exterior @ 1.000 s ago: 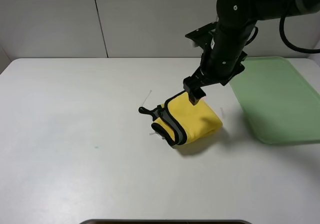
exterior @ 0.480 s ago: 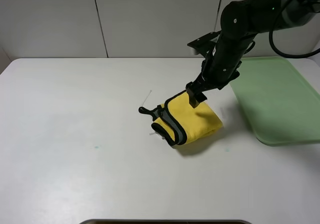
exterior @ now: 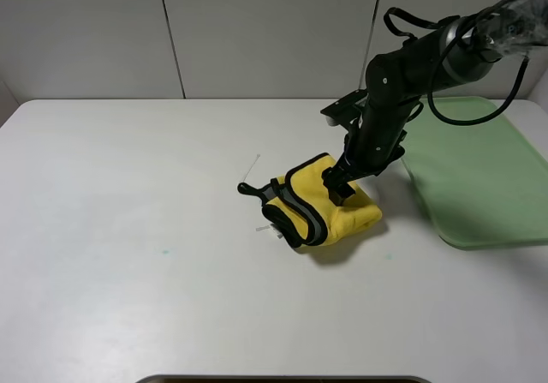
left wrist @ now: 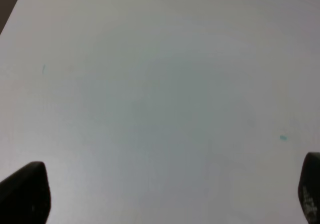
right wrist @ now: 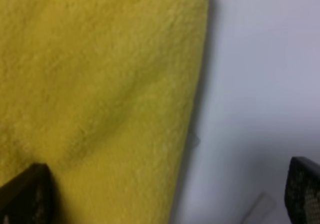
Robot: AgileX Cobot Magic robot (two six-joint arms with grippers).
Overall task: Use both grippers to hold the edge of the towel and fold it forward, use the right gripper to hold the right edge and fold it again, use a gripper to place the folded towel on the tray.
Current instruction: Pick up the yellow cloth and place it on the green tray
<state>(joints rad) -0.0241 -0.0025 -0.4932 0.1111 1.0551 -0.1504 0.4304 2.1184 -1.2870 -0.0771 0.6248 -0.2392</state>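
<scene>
The folded yellow plush towel (exterior: 321, 203) lies mid-desk, well short of the pale green plastic tray (exterior: 475, 173) at the right edge. The right gripper (exterior: 338, 186), jaws apart, straddles its far border, apparently positioned for the transfer. The left gripper (left wrist: 160, 194) hangs jaws apart over bare white desk (exterior: 128, 229).

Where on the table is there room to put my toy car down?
The wide bare table left of the towel is free, and so is the strip in front of it. The tray looks bare too. It is crowded at the towel, where the right tool hangs open.
</scene>
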